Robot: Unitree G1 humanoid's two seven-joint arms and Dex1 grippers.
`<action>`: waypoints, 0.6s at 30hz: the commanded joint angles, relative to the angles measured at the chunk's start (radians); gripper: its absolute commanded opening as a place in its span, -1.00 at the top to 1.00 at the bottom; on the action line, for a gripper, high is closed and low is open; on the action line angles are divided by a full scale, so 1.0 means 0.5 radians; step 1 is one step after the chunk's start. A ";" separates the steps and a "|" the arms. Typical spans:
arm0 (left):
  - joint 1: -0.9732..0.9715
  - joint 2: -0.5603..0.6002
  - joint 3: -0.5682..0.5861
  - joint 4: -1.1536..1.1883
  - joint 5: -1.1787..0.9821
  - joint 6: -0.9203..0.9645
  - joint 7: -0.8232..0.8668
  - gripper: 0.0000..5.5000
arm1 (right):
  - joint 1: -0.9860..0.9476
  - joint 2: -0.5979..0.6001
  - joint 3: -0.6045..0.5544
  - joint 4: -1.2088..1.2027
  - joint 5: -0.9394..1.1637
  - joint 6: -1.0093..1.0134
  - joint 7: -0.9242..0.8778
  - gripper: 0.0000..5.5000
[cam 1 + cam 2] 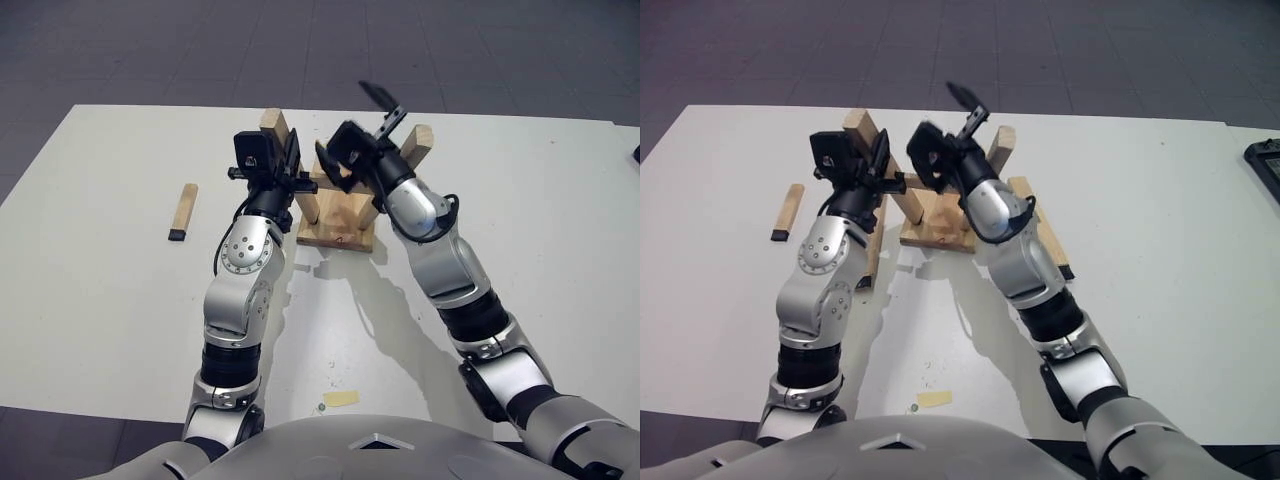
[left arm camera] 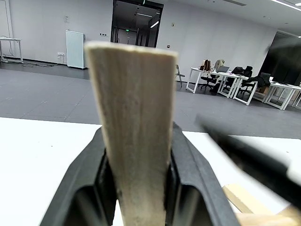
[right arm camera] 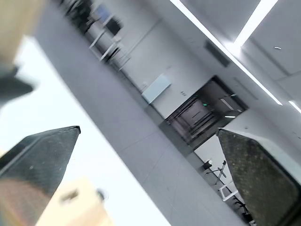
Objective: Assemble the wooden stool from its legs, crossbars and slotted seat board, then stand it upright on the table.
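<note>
Seat board [image 1: 340, 236]: flat on the table [image 1: 100, 300], mid-scene, with legs standing up from it.
Loose bar [image 1: 183, 210]: lying well to the left.
Left hand [image 2: 137, 141]: clenched on the far-left leg [image 2: 134, 94].
Right hand [image 3: 148, 132]: released, fingers spread, raised beside the far-right leg [image 1: 420, 140].

I count three upright sticks [image 1: 862, 128] at my left claw [image 1: 878, 155], one board [image 1: 940, 238] beneath it, three loose sticks [image 1: 788, 212] lying farther out, and one yellow slip [image 1: 933, 398].

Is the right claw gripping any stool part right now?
No. In the right wrist view, the right claw has its fingers spread wide apart, with nothing clamped between them.
</note>
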 commanded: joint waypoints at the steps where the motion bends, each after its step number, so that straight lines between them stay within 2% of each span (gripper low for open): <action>1: 0.145 0.005 -0.035 0.180 -0.015 0.250 -0.051 0.63 | -0.087 0.120 -0.219 -0.112 0.173 -0.097 -0.119 -0.96; 7: 0.144 0.046 -0.022 0.211 0.000 0.268 -0.090 0.63 | -0.150 0.168 -0.323 -0.144 0.276 -0.126 -0.173 -0.96; 8: 0.142 0.052 -0.024 0.210 0.004 0.271 -0.096 0.49 | -0.151 0.165 -0.328 -0.142 0.278 -0.129 -0.176 -0.96; 10: 0.136 0.054 -0.022 0.205 0.011 0.286 -0.107 0.35 | -0.150 0.158 -0.334 -0.136 0.282 -0.133 -0.181 -0.96; 18: 0.103 0.039 0.004 0.218 0.019 0.217 -0.135 -0.13 | -0.142 0.125 -0.320 -0.087 0.266 -0.162 -0.191 -0.96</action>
